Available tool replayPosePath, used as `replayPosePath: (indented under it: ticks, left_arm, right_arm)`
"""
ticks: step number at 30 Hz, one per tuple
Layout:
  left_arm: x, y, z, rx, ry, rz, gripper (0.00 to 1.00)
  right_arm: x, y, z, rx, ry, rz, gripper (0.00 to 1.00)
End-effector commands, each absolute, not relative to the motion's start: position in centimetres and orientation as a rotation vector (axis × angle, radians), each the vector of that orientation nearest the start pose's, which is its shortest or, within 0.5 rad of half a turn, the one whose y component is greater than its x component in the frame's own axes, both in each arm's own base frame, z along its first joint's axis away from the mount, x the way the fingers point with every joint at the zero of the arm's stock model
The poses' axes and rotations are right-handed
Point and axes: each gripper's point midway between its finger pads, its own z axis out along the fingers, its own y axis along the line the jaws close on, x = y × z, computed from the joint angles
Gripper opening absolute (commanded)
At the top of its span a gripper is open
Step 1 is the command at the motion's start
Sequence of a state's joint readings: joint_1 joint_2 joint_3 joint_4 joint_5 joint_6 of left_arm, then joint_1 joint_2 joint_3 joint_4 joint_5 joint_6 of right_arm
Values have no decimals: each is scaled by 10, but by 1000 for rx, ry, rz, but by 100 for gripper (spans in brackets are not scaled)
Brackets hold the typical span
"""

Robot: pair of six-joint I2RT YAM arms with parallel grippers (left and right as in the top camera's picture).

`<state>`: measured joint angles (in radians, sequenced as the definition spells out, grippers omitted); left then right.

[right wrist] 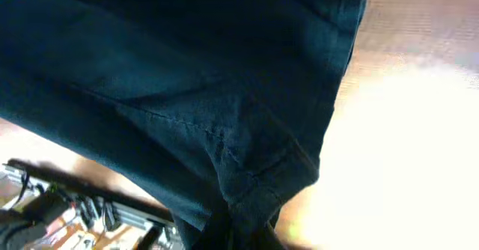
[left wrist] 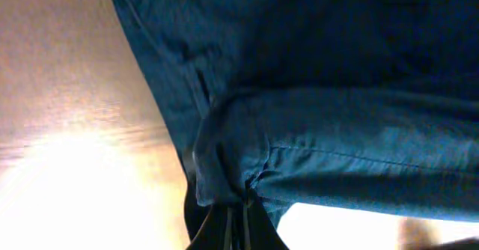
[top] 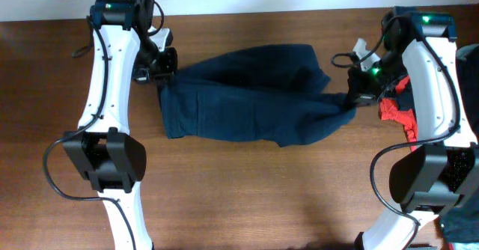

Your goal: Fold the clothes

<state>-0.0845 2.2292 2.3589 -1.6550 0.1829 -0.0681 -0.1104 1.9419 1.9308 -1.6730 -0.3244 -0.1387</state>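
While the navy shorts [top: 247, 93] lie stretched across the far middle of the wooden table [top: 247, 197], the left claw [top: 161, 69] is clenched on their left edge and the right claw [top: 358, 99] pinches their right corner; an orange-red garment [top: 393, 114] sits just right of it

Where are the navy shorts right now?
Overhead, the navy shorts lie midway across the table, held by the left gripper at their left end and the right gripper at their right, near an orange-red garment.
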Motion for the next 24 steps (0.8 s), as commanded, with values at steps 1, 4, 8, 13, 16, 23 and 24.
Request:
replayPosePath:
  ticks: [1, 4, 8, 13, 16, 23, 24]
  left_arm:
    - [417, -51, 181, 21, 3096, -206, 6]
    - [417, -51, 181, 20, 3097, -206, 9]
    - [412, -56, 173, 35, 3130, -206, 13]
    - [392, -73, 150, 100, 3232, -198, 15]
    - [379, -81, 137, 139, 3294, -189, 13]
    - [366, -82, 117, 197, 3344, 6, 2]
    - [373, -83, 117, 186, 3318, -4, 2]
  right_arm:
    - [325, 4, 181, -29, 3213, 429, 4]
    - [324, 4, 182, -28, 3215, 430, 5]
    - [322, 5, 183, -22, 3212, 428, 14]
    - [305, 7, 187, -22, 3216, 429, 16]
    - [294, 8, 191, -12, 3213, 427, 16]
    - [299, 7, 198, -25, 3112, 393, 23]
    - [305, 7, 197, -15, 3093, 387, 27]
